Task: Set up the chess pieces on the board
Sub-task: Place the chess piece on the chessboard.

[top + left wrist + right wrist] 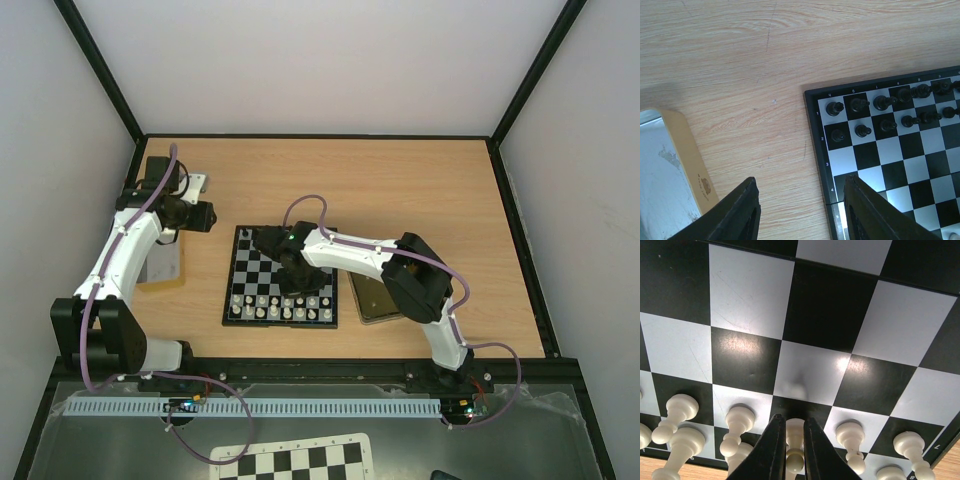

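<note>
Top external view: the chessboard point(250, 265) lies on the wooden worktop point(400, 190) ahead of the arm bases; the white chess pieces point(272, 306) stand in two rows along its near edge. The right arm reaches leftwards over the board, and the right gripper point(303, 288) is lowered onto the near rows. The left gripper point(200, 215) is off the board, near its far left corner. An open gold tin point(165, 268) sits on the worktop left of the board, partly under the left arm; a flat gold piece point(372, 298) lies just beside the board's right edge.

Right wrist view: the right gripper point(795, 452) has its fingers point(774, 450) almost closed, one on each side of a white pawn point(795, 430) that stands upright in line with the neighbouring white chess pieces point(737, 422) on the chessboard point(820, 310); whether the fingers press the pawn or merely flank it cannot be told.

Left wrist view: the left gripper point(805, 215) has its fingers point(747, 212) spread apart and holds nothing; one finger is over bare worktop point(765, 75), the other over the edge of the chessboard point(920, 165). The black chess pieces point(882, 102) stand in two rows on the end squares, some further along blurred together. The gold tin point(692, 170) shows at the left, its inside silver-grey.
</note>
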Motion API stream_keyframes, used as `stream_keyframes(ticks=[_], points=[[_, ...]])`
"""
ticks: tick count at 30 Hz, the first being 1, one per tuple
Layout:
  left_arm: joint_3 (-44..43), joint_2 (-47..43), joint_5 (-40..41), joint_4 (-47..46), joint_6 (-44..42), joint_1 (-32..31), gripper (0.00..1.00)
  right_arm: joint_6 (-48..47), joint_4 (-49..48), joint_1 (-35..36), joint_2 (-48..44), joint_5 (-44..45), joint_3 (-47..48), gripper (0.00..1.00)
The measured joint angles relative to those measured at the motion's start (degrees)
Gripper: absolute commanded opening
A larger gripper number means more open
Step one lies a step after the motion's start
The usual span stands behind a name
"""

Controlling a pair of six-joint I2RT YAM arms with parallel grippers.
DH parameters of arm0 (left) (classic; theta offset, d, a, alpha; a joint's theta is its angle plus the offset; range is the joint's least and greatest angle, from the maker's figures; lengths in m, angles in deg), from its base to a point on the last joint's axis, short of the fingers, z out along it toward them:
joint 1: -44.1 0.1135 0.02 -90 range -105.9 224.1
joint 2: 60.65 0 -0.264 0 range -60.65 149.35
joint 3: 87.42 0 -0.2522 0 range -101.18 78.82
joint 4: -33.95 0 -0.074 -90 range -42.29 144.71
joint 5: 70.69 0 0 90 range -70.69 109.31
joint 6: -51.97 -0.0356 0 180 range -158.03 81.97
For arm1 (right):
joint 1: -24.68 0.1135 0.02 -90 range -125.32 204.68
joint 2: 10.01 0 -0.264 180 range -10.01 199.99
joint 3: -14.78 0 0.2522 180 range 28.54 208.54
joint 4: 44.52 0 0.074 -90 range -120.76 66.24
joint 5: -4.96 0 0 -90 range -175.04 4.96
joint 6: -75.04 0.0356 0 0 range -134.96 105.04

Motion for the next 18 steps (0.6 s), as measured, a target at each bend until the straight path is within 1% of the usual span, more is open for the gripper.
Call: stream_keyframes(ticks=[4, 7, 18], points=[[0.00, 0.02, -0.20, 0.00, 0.00, 0.00, 0.47, 0.00, -0.04, 0.00, 0.00, -0.04, 0.00, 0.09], [0.00, 0.02, -0.35, 0.00, 0.00, 0.00, 0.47, 0.00, -0.04, 0.00, 0.00, -0.20, 0.00, 0.12], [0.00, 0.02, -0.57, 0.00, 0.00, 0.00, 0.47, -0.02, -0.66, 0.20, 0.00, -0.74, -1.53, 0.13]])
